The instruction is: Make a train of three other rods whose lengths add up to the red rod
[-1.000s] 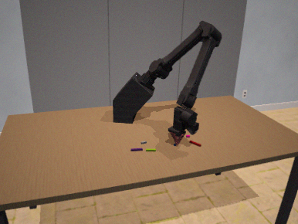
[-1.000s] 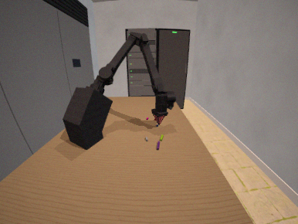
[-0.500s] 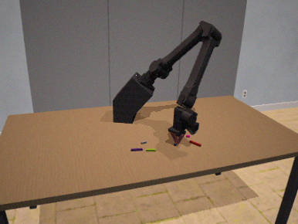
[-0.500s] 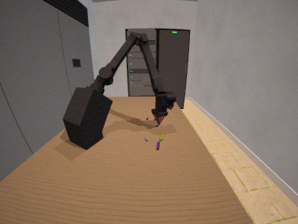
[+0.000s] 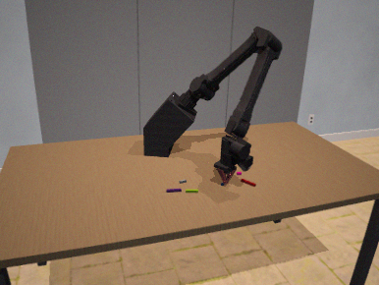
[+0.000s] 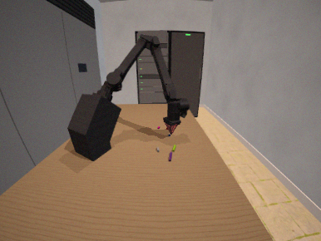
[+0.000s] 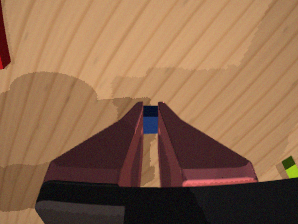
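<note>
We see the gripper (image 7: 152, 125) nearly closed, pinching 1 short blue rod (image 7: 150, 121); the red rod (image 7: 3, 39) is cut off at the wrist view's edge.

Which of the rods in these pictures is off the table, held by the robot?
None: the blue rod, the shortest, sits clamped between the jaws but still rests on the table, and the red, magenta, grey, lime and purple rods lie on the table.

The arm (image 5: 245, 93) is matte charcoal black throughout: slim, boxy links joined by rounded joint housings, rising from a large slab-sided dark block (image 5: 164, 125). The gripper (image 7: 152, 137) has two dark red, wedge-shaped fingers beneath a blocky black wrist housing (image 5: 237, 151).
</note>
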Motion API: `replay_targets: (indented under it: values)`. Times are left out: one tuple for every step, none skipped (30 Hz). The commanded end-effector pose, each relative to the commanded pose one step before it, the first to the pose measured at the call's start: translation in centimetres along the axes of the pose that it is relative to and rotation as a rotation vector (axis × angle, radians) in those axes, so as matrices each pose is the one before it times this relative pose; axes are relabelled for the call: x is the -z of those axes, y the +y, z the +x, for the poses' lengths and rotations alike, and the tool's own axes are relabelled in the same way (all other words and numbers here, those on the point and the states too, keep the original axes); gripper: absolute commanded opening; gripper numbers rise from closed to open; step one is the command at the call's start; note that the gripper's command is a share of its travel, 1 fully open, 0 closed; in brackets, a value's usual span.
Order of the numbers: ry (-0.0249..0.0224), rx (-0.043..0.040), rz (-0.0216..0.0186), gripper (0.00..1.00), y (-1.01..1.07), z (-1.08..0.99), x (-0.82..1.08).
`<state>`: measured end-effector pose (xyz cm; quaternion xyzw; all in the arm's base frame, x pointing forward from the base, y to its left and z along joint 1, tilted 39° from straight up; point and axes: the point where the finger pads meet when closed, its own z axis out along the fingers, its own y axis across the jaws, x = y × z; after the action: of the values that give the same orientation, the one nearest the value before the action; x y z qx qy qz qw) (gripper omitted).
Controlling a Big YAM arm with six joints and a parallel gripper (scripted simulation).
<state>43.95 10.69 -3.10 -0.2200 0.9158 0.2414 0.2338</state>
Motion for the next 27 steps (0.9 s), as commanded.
replay_targets:
  values:
    - [-0.001, 0.01085, -0.00102, 0.05, 0.39, -0.09, -0.317]
    - [0.0, 0.0, 0.0, 0.05, 0.0, 0.0, 0.0]
    - [0.0, 0.0, 0.0, 0.05, 0.0, 0.0, 0.0]
    - [0.0, 0.0, 0.0, 0.05, 0.0, 0.0, 0.0]
    - [0.0, 0.0, 0.0, 0.05, 0.0, 0.0, 0.0]
    - [0.0, 0.0, 0.0, 0.05, 0.0, 0.0, 0.0]
    - [0.0, 0.0, 0.0, 0.05, 0.0, 0.0, 0.0]
    - [0.0, 0.0, 0.0, 0.05, 0.0, 0.0, 0.0]
    - [0.00001, 0.0, 0.0, 0.05, 0.0, 0.0, 0.0]
    - [0.0, 0.0, 0.0, 0.05, 0.0, 0.0, 0.0]
    - [0.0, 0.0, 0.0, 0.05, 0.0, 0.0, 0.0]
    - [0.0, 0.0, 0.0, 0.05, 0.0, 0.0, 0.0]
    - [0.0, 0.0, 0.0, 0.05, 0.0, 0.0, 0.0]
    - [0.0, 0.0, 0.0, 0.05, 0.0, 0.0, 0.0]
    - [0.0, 0.0, 0.0, 0.05, 0.0, 0.0, 0.0]
    - [0.0, 0.0, 0.0, 0.05, 0.0, 0.0, 0.0]
    - [-0.00001, 0.00002, 0.0, 0.05, 0.0, 0.0, 0.0]
    - [-0.00005, 0.00016, 0.00002, 0.05, 0.002, 0.003, 0.001]
    - [-0.00012, 0.00039, 0.00005, 0.05, 0.005, 0.007, 0.003]
    - [-0.00021, 0.00067, 0.00008, 0.05, 0.009, 0.011, 0.006]
    - [-0.00031, 0.00095, 0.00011, 0.05, 0.013, 0.016, 0.008]
    - [-0.00039, 0.00122, 0.00014, 0.05, 0.017, 0.02, 0.011]
    - [-0.00047, 0.00144, 0.00017, 0.05, 0.02, 0.024, 0.013]
    - [0.0, 0.0, 0.0, 0.05, 0.0, 0.0, 0.0]
    - [0.0, 0.0, 0.0, 0.05, 0.0, 0.0, 0.0]
    - [-0.00111, 0.00199, 0.00036, 0.05, 0.01, -0.018, 0.018]
    - [0.00063, 0.00092, -0.00018, 0.05, 0.022, 0.015, 0.02]
